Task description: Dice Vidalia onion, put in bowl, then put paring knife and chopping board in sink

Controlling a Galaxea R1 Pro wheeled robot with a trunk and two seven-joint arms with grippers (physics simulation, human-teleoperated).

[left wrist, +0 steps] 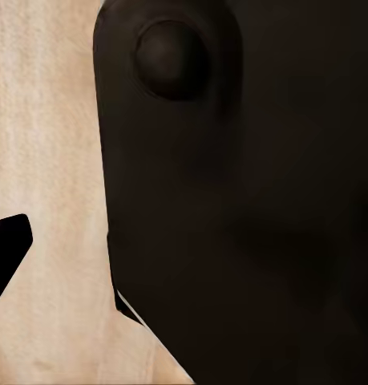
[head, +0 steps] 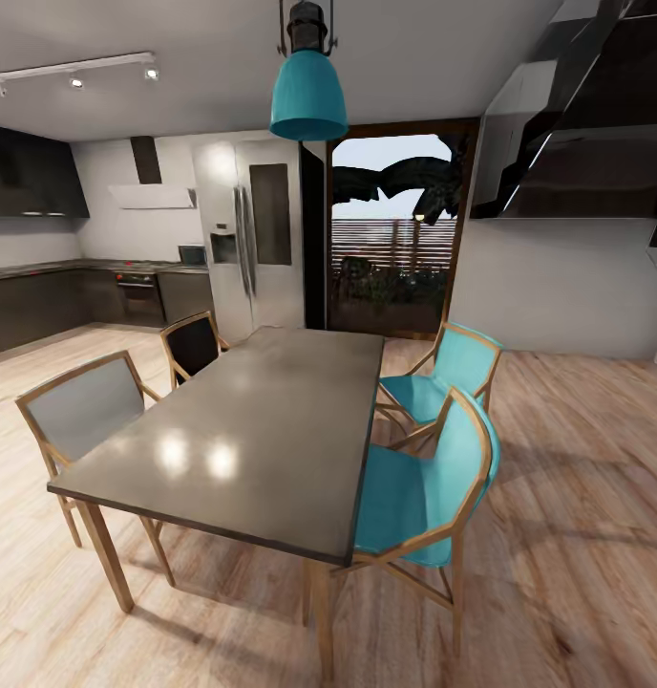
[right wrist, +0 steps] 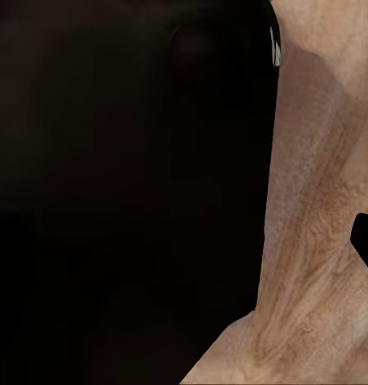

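The kitchen lies at the far left of the head view, where a dark countertop (head: 42, 269) runs over dark cabinet fronts. The onion, sink, chopping board, paring knife and bowl are out of view. Each wrist view looks down at wooden floor past a large black part of my own body. A black wedge, maybe a fingertip (left wrist: 7, 250), pokes in at the edge of the left wrist view, and a similar black fingertip (right wrist: 365, 241) in the right wrist view. How the jaws stand cannot be told.
A long grey dining table (head: 252, 430) stands directly ahead, with two teal chairs (head: 419, 487) on its right and a grey chair (head: 80, 411) and a black chair (head: 190, 346) on its left. A steel fridge (head: 252, 239) and an oven (head: 139, 296) stand beyond. Wooden floor stretches along both sides.
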